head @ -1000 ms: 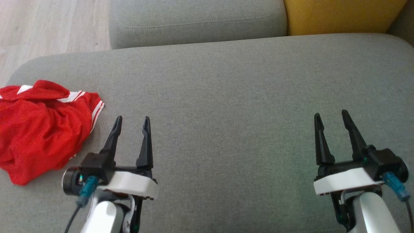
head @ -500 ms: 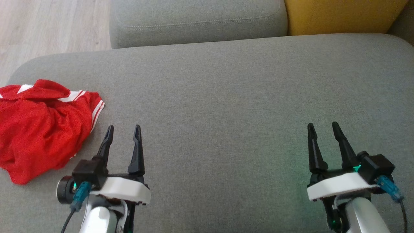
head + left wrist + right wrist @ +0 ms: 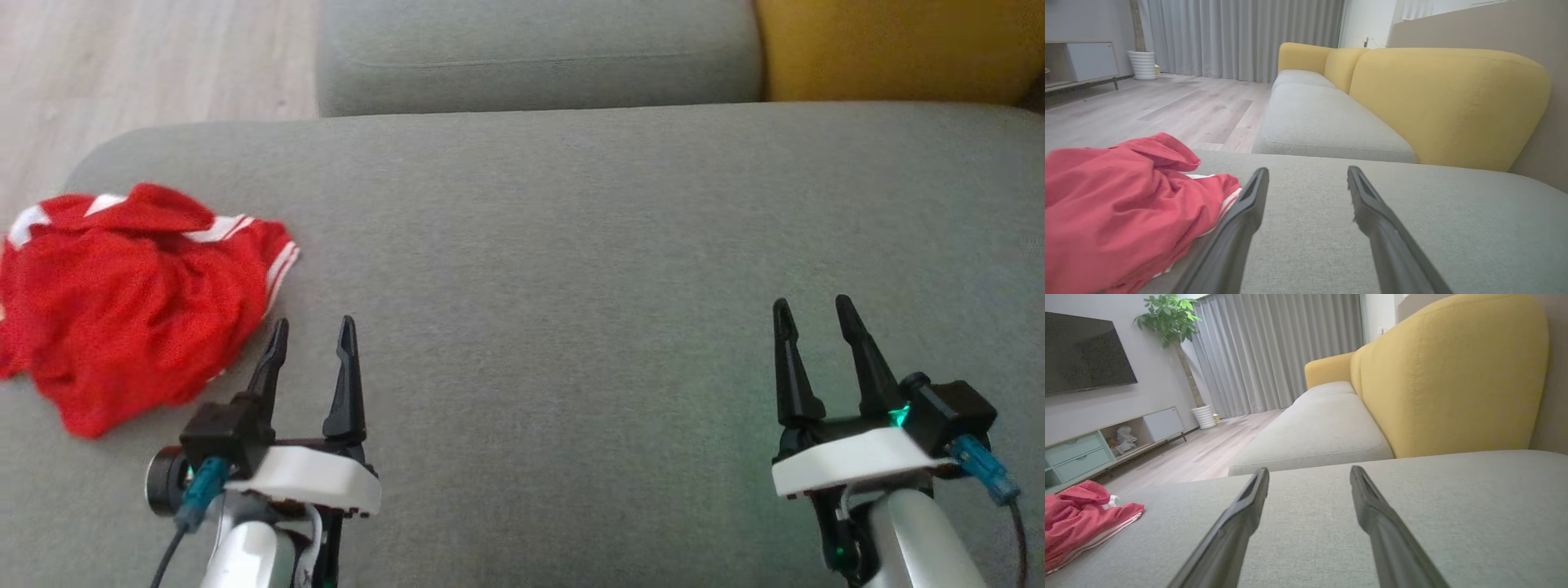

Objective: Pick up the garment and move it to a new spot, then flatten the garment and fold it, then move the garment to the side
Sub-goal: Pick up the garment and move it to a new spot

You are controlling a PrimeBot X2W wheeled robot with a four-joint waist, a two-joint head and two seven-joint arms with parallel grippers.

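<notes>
Left end effector — right end effector too — agape, drawn back (camera shifted).

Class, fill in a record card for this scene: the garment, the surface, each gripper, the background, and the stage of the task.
garment: red with white stripes, crumpled, lying at the left end of the cushion
surface: grey sofa cushion
left gripper: open, empty, close beside the garment's right edge
right gripper: open, empty, over bare cushion far to the right
background: yellow backrest, wooden floor
task stage: garment not yet picked up
</notes>
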